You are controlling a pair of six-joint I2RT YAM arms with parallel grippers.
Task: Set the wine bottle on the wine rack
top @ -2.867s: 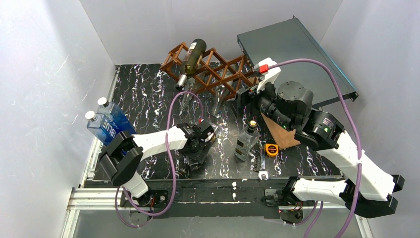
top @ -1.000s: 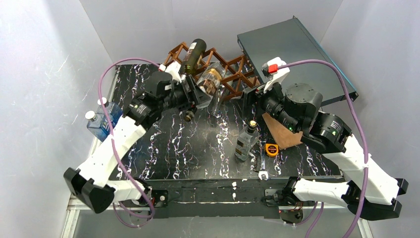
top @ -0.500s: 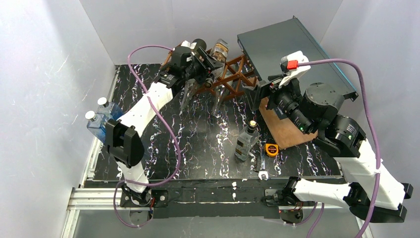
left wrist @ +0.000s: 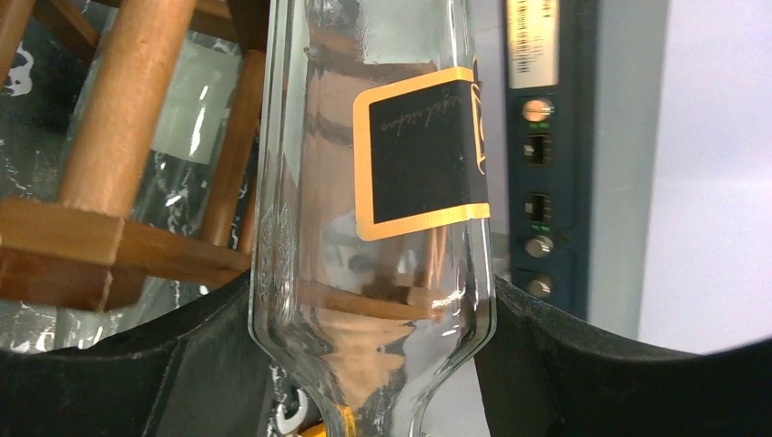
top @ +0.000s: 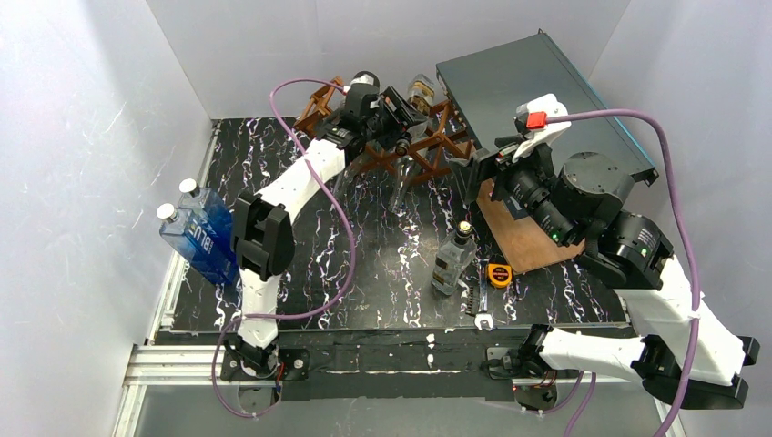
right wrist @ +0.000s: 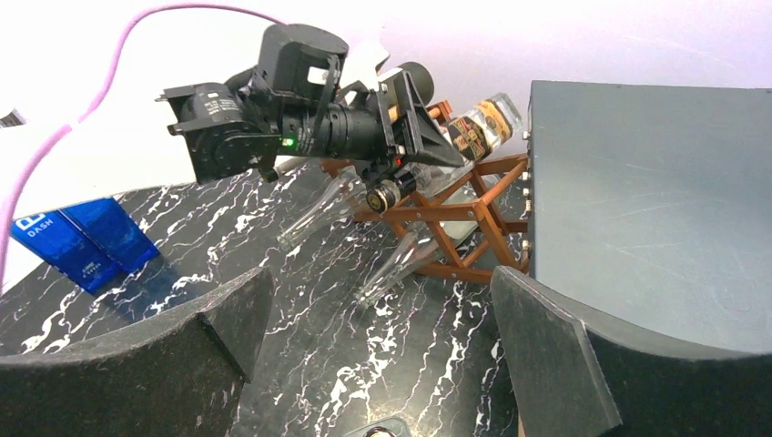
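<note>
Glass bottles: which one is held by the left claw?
The clear glass bottle with the black, gold-edged label: it alone sits in the left claw, by the reddish-brown wooden lattice rack.

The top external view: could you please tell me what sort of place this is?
Probably a robotics lab test cell: plain white walls box in a black marbled table, with staged props like the wine rack.

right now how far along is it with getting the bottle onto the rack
Done: the clear bottle is off the table and up at the top of the wooden rack. In hand: the left tool grips it near the neck, its body tilted over the bars; whether it rests in them I cannot tell. Left: settle it, let go, pull back. The right tool is open, holding nothing.
</note>
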